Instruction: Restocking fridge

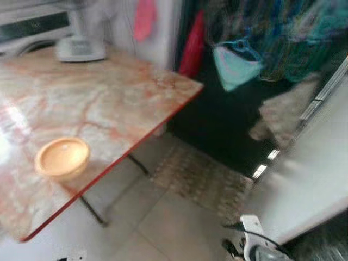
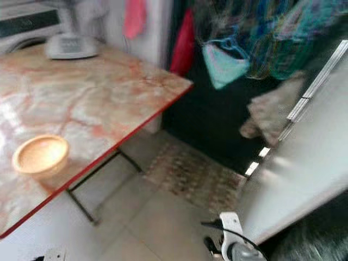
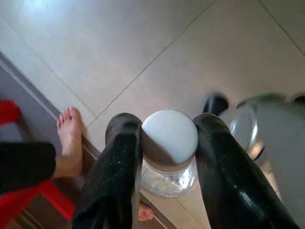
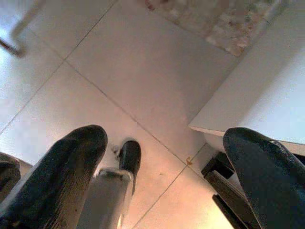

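Observation:
My left gripper is shut on a clear bottle with a white ribbed cap; one black finger presses each side of the cap. The bottle hangs over the tiled floor. My right gripper stands open above the floor with nothing between its fingers. It hangs beside the edge of a white fridge door. That door fills the right side of the blurred head views, and part of my right arm shows at the bottom.
A marble-patterned table with a red edge stands on the left, holding an orange bowl and a white appliance. A patterned rug lies before a dark doorway hung with clothes. A person's bare foot and a red stool are close to my left gripper.

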